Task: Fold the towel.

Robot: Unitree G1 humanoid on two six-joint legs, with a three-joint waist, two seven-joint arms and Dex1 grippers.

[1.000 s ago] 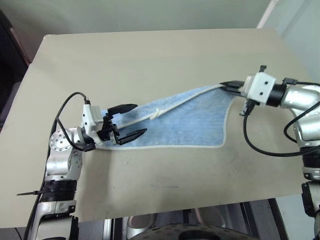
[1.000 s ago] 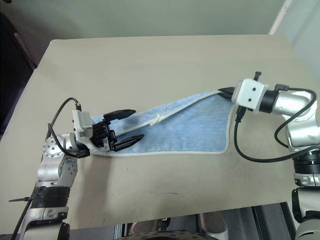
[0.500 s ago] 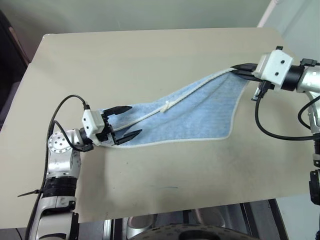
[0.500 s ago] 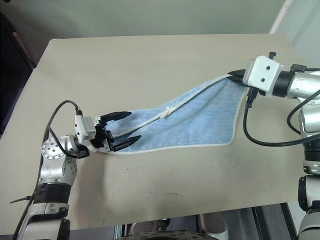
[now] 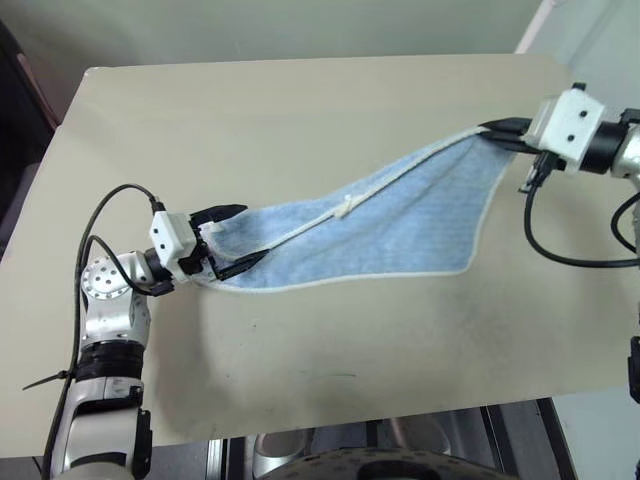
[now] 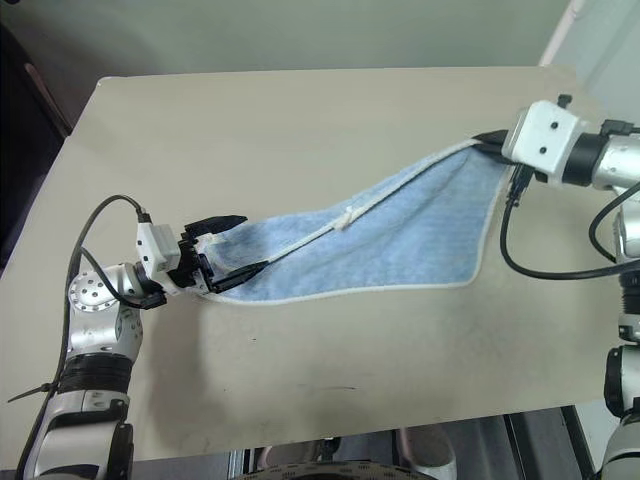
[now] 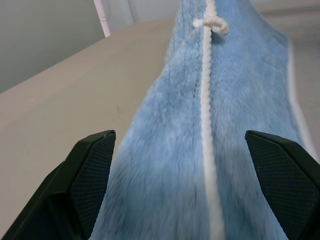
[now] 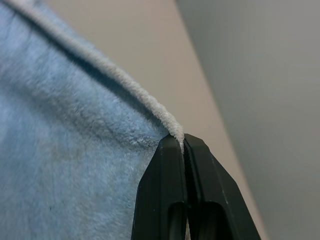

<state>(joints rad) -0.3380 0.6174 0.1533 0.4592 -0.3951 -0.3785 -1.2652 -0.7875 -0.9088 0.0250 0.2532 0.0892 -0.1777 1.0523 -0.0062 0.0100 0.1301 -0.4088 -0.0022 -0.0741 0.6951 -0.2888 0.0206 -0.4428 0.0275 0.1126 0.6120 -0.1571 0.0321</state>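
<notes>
Right claw (image 8: 183, 141) pinched tight on white corded corner of light-blue towel (image 8: 65, 145), beige table (image 8: 160, 60) behind

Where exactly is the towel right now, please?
In the head views the towel stretches across the middle of the table, its right corner pinched and lifted by the right gripper, its left end lying between the open left gripper fingers.

Beige table (image 5: 300, 110) before a plain grey-green wall (image 5: 280, 30).
</notes>
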